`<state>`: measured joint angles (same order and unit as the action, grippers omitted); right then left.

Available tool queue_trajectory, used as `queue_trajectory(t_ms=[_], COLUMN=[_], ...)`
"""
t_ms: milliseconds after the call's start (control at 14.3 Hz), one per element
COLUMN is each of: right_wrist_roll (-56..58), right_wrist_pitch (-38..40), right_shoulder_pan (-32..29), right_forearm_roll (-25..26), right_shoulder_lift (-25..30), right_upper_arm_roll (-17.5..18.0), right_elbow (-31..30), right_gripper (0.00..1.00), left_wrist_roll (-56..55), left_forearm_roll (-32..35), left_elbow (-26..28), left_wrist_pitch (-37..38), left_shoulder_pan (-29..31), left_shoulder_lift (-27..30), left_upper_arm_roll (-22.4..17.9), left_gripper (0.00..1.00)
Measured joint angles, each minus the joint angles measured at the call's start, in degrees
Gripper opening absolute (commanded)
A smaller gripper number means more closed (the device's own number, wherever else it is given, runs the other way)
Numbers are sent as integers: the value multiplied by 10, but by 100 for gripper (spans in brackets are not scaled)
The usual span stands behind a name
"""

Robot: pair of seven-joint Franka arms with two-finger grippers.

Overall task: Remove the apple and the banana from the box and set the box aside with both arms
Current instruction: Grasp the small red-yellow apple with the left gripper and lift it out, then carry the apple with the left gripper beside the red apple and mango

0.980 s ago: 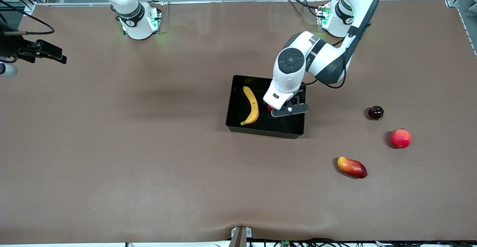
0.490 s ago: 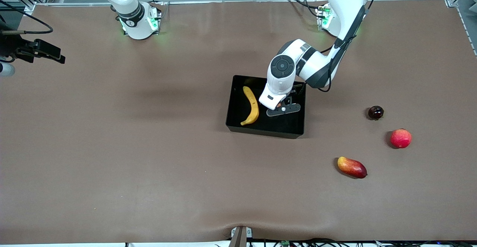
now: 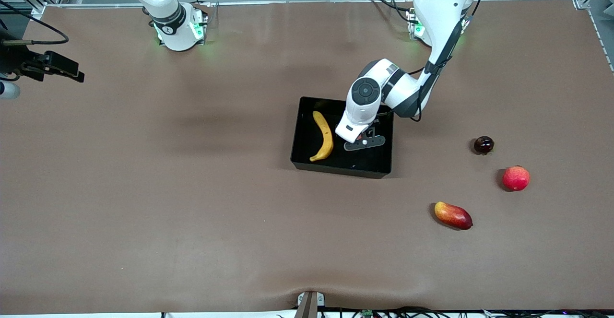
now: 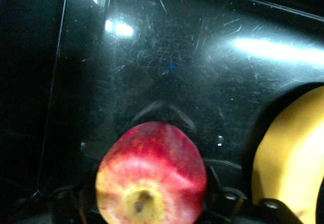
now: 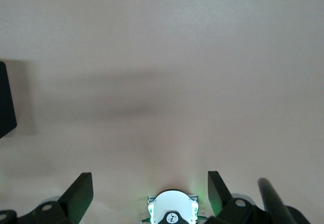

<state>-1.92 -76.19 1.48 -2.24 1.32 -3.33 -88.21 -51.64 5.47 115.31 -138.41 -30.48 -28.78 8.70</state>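
The black box (image 3: 307, 167) sits mid-table with the yellow banana (image 3: 326, 133) lying in it at the side toward the right arm. My left gripper (image 3: 363, 141) is down inside the box beside the banana, closing on the small red apple (image 4: 152, 176), whose yellowish stem dimple faces the wrist camera. The box floor (image 4: 167, 67) is just under the apple and the banana (image 4: 293, 153) lies close by. In the front view the hand hides the apple. My right gripper (image 5: 149, 183) is open and empty, waiting high over the right arm's end of the table.
Three fruits lie on the table toward the left arm's end: a dark round fruit (image 3: 483, 145), a plain red round fruit (image 3: 515, 178) and an oval red-and-yellow mango (image 3: 453, 215), the mango nearest the front camera.
My left gripper has come down into the box around the apple and shifted slightly toward the banana. The right arm has not moved.
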Motion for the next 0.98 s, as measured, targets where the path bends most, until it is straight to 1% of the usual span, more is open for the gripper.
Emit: queue_trajectory(t_ms=[140, 280, 560, 700, 770, 980], right_wrist_roll=[0, 0, 0, 0, 0, 1], right_wrist_pitch=[0, 0, 0, 0, 0, -1], right_shoulder_pan=[0, 0, 0, 0, 0, 0], right_forearm_roll=[0, 0, 0, 0, 0, 0], right_shoulder_lift=[0, 0, 0, 0, 0, -6], right_upper_arm_roll=[0, 1, 2, 2, 2, 4], right_elbow=[0, 0, 1, 2, 2, 2], right_gripper=[100, 100, 100, 100, 100, 100], left_wrist_roll=[0, 0, 19, 69, 102, 232], left_forearm_roll=[0, 0, 2, 3, 4, 8], left_elbow=[-5, -22, -78, -96, -98, -93], left_wrist_pitch=[17, 68, 198, 248, 259, 261], left_shoulder_pan=[0, 1, 14, 50, 76, 186], left_shoulder_lift=[5, 24, 113, 151, 162, 161], left_upper_arm_roll=[0, -1, -4, -6, -7, -11], left_gripper=[0, 0, 0, 0, 0, 0])
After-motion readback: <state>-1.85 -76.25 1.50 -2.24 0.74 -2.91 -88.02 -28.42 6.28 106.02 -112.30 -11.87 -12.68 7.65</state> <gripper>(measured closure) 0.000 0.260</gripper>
